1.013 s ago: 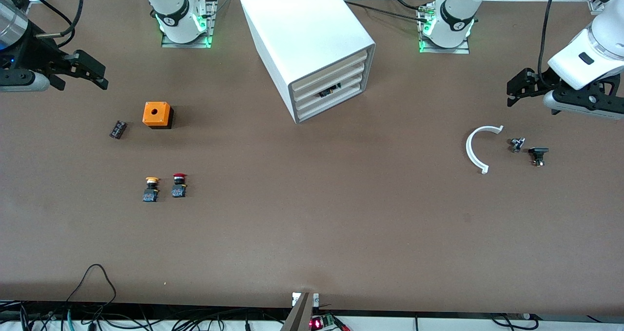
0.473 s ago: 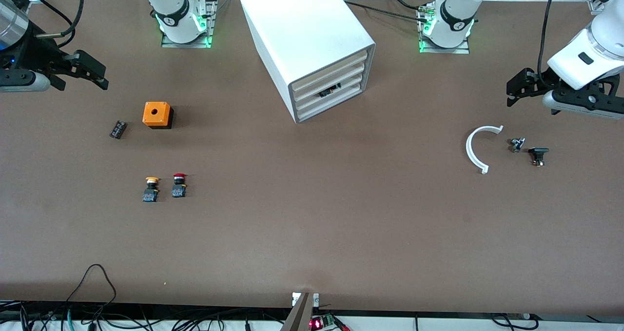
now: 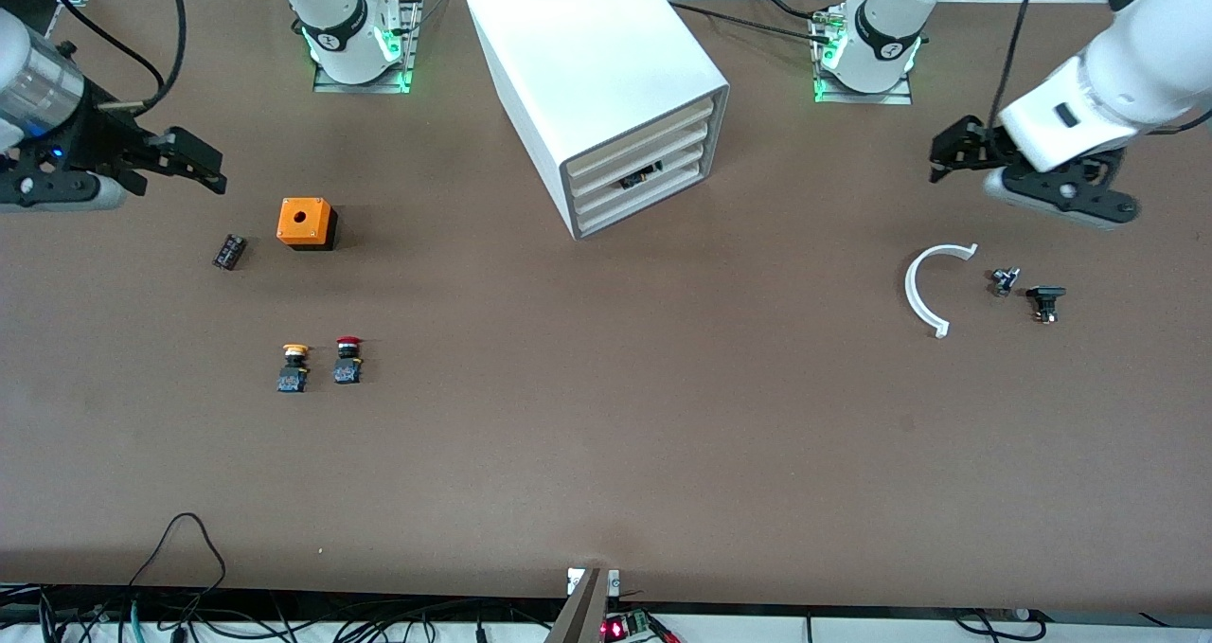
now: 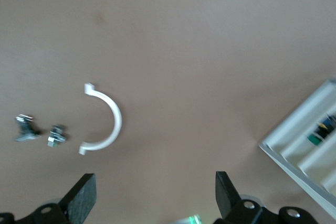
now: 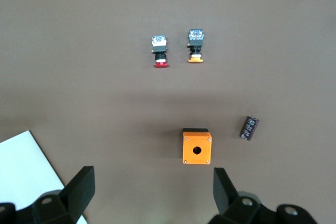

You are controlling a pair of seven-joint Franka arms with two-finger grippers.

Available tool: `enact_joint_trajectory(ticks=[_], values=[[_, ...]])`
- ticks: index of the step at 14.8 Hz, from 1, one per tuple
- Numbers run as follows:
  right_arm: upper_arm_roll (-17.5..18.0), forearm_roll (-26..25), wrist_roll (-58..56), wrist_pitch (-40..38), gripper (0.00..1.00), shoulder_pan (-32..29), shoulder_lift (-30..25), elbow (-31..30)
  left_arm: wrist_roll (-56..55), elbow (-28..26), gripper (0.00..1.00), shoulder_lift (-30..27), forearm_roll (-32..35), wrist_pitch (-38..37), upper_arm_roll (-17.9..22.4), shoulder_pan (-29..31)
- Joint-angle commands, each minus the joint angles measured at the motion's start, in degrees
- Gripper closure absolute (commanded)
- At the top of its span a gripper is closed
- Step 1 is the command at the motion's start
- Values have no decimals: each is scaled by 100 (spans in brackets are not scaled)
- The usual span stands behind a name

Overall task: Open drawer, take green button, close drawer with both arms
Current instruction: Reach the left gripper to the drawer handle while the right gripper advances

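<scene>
Jaws spread wide and empty on both sides: my left gripper (image 3: 937, 162) hangs over bare tabletop (image 3: 606, 435) near the white curved clip (image 3: 926, 289), and my right gripper (image 3: 210, 171) hangs over the right arm's end, above the orange box (image 3: 306, 223). Both wrists are tipped down with the fingers pointing toward the tabletop. No drawer sits ajar, and through the white cabinet's open front I glimpse a green cap, the button (image 4: 315, 139), inside it in the left wrist view.
</scene>
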Motion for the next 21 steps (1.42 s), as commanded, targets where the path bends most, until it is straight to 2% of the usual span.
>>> enact_joint_trajectory(ticks=[1, 3, 5, 9, 11, 14, 17, 19, 21], values=[[94, -50, -76, 55, 0, -99, 140, -4, 154, 116, 0, 307, -462, -358, -282, 23], [102, -6, -32, 107, 0, -81, 307, -4, 172, 99, 0, 491, -997, -385, -336, 23], [102, 3, 38, 212, 0, -55, 456, -4, 172, 29, 0, 711, -1875, -385, -327, 84], [129, 12, 512, 520, 0, 24, 816, 49, 242, 11, 0, 1167, -2835, -245, -336, 59], [129, 20, 810, 695, 0, 103, 992, 75, 767, -111, 0, 1309, -3239, 36, -336, 41], [129, 12, 1364, 775, 0, 287, 1343, 285, 1733, -883, 1, 1301, -3968, 817, -336, 41], [129, 3, 1725, 775, 0, 498, 1748, 628, 2963, -1858, 2, 1300, -5145, 1591, -345, 41], [129, 3, 2032, 775, 0, 638, 2011, 926, 3318, -2264, 2, 1309, -5683, 1768, -414, 32], [129, 3, 2462, 784, 0, 814, 2240, 1155, 3397, -2528, 5, 1335, -5843, 1795, -450, 32]])
